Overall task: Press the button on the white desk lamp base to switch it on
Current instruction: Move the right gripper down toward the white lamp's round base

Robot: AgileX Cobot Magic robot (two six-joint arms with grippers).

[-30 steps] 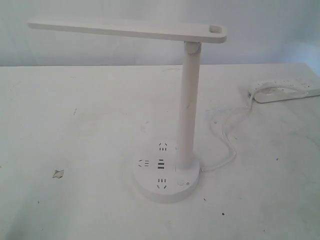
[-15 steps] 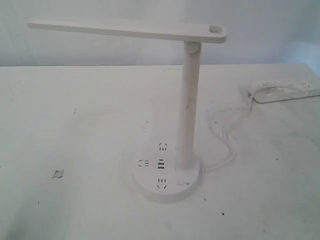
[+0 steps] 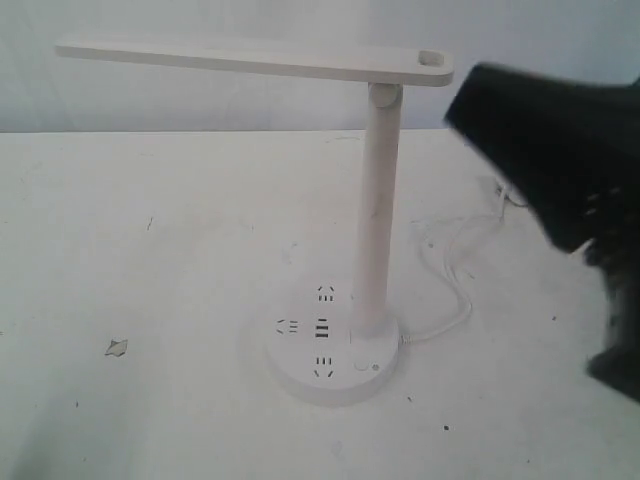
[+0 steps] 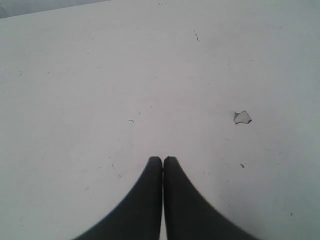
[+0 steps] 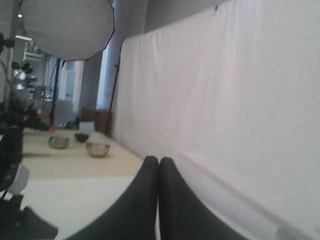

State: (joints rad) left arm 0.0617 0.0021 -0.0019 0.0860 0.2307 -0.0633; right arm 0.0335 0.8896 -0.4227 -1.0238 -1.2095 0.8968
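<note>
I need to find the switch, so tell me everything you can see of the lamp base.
The lamp base is a thick round white disc, seemingly plastic, lying flat on the table. Its top carries three sets of socket holes, USB slots in the middle and a small round button beside the foot of a tall post, which rises off centre. A white cord leaves its edge there. Nothing else touches it.

The white table (image 3: pixel 150 250) is scuffed and dotted with small dark specks. The white desk lamp base (image 3: pixel 330 390) stands toward its near edge, roughly midway across. A thin white cord (image 3: pixel 455 300) loops from the base toward the far right corner. A small grey fleck (image 3: pixel 116 347), either a chip or a scrap, lies toward the left edge.
</note>
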